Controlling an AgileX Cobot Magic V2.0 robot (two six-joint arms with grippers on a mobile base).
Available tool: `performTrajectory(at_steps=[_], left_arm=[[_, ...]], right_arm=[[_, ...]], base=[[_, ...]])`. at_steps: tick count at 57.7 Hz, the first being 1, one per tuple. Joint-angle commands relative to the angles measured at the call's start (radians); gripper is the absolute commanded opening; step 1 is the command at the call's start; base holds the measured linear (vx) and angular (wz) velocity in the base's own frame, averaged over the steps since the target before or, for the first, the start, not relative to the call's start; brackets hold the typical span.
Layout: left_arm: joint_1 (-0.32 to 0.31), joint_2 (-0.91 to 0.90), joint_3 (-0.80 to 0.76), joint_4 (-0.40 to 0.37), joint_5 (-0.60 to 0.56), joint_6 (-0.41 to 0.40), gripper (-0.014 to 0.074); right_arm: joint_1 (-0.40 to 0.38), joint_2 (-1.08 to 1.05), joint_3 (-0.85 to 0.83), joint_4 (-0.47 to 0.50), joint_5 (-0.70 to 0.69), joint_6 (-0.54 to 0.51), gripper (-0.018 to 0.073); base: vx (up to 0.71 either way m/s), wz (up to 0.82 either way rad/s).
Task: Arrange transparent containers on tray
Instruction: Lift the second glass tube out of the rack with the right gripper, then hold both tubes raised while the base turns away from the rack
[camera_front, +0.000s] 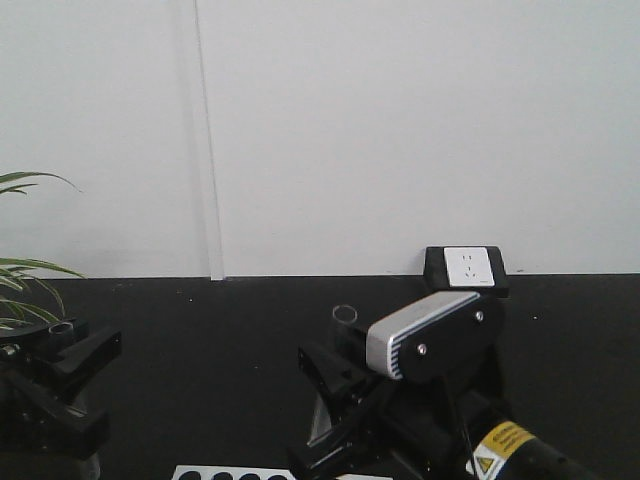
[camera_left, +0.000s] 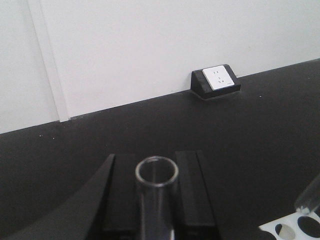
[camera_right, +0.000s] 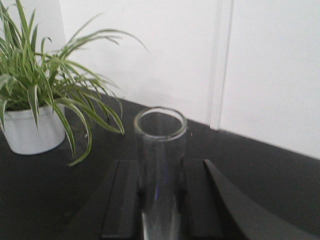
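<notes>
Black table (camera_right: 45, 195); plant (camera_right: 35, 95) beyond right tube (camera_right: 160, 150)

The desk (camera_front: 200, 330) runs back to the wall (camera_front: 400, 120). At its rear edge, against the wall and right of centre, sits the socket box (camera_front: 465, 268). The potted plant (camera_right: 30, 100) stands on the desk at the far left. The left end effector (camera_left: 150, 157) is over the desk's left side with the left test tube (camera_left: 156, 200) between its fingers, rim upward. The right end effector (camera_right: 160, 165) is right of centre, in front of the socket box, with the right test tube (camera_right: 160, 145) held likewise. The rack (camera_front: 235, 472) lies at the near edge between the two arms
</notes>
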Motion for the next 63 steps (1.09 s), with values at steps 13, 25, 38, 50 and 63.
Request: performTrajectory(at_steps=[13, 25, 38, 50, 63], left_arm=[[0.001, -0.014, -0.037, -0.001, -0.085, -0.002, 0.0128], [0.001, -0.016, -0.037, -0.001, -0.087, -0.002, 0.0127], [0.001, -0.085, -0.037, 0.004, -0.110, -0.002, 0.0127], [0.001, -0.226, -0.037, 0.077, -0.008, -0.001, 0.0127], [0.001, -0.338, -0.037, 0.084, 0.068, -0.001, 0.0127]], right_arm=[[-0.003, -0.195, -0.065, 0.160, 0.035, -0.192, 0.0215], [-0.003, -0.344, -0.061, 0.354, 0.193, -0.455, 0.0215], [-0.003, -0.467, 0.052, 0.666, 0.129, -0.721, 0.0215], [-0.003, -0.561, 0.125, 0.918, 0.114, -0.906, 0.0215], [-0.003, -0.586, 0.125, 1.025, 0.095, -1.050, 0.0215]], base=[[0.00, 0.00], [0.00, 0.00], [0.00, 0.00], [0.00, 0.00], [0.00, 0.00]])
